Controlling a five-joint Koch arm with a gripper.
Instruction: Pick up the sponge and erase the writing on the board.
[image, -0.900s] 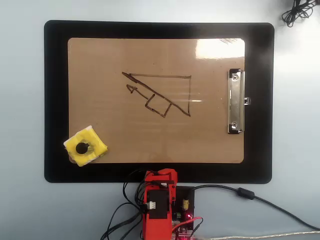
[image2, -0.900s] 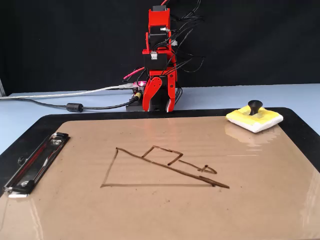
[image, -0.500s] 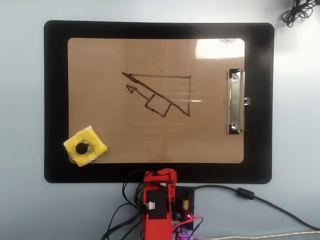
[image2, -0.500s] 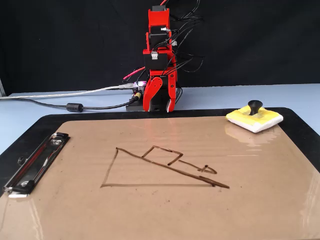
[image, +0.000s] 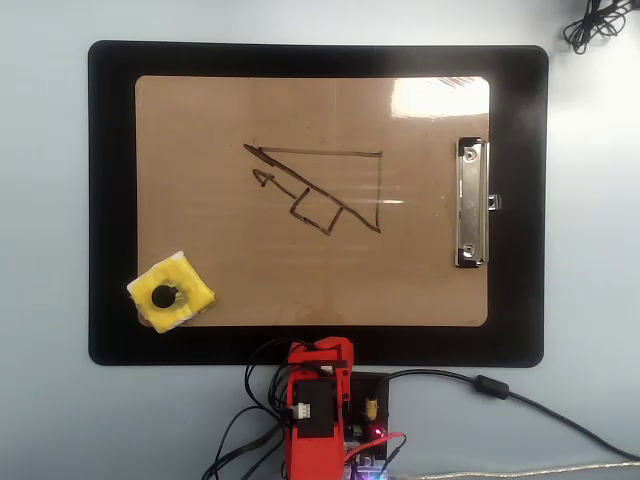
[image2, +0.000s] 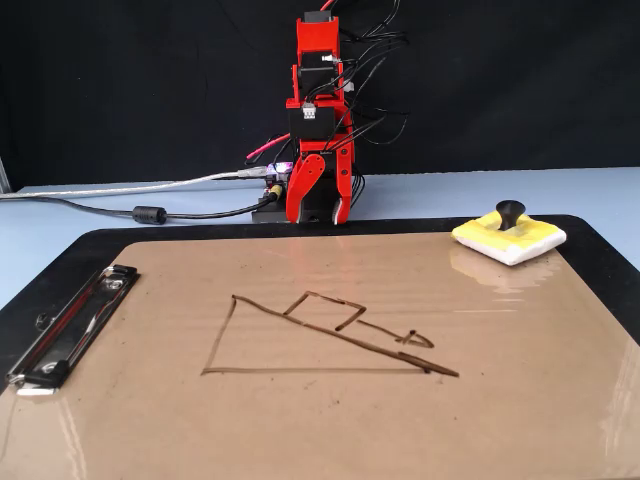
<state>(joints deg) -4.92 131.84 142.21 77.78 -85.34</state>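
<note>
Pale blue counter carries everything, with a black backdrop behind the arm in the fixed view. Largest on it is a black mat, and on the mat lies the board, a glossy brown clipboard with its metal clip at the right edge in the overhead view. Taking the board as the landmark: the red arm stands folded upright just off the board's near long edge, beyond the mat, probably parked there to leave the surface free. Its end effector hangs pointing down at the base, two jaws parted with a clear gap between them and nothing held; only the fixed view shows this, since from overhead the arm's upper body hides the jaws.

The writing, a triangle with a small square and arrow strokes, sits near the board's middle and looks fully intact, so I judge erasing has not begun. The sponge rests on the board's corner farthest from the clip, on the arm's side, slightly overhanging onto the mat, well apart from the writing. Overhead shows its square outline and dark centre; the fixed view shows that centre as a raised knob, a likely grasping point.
</note>
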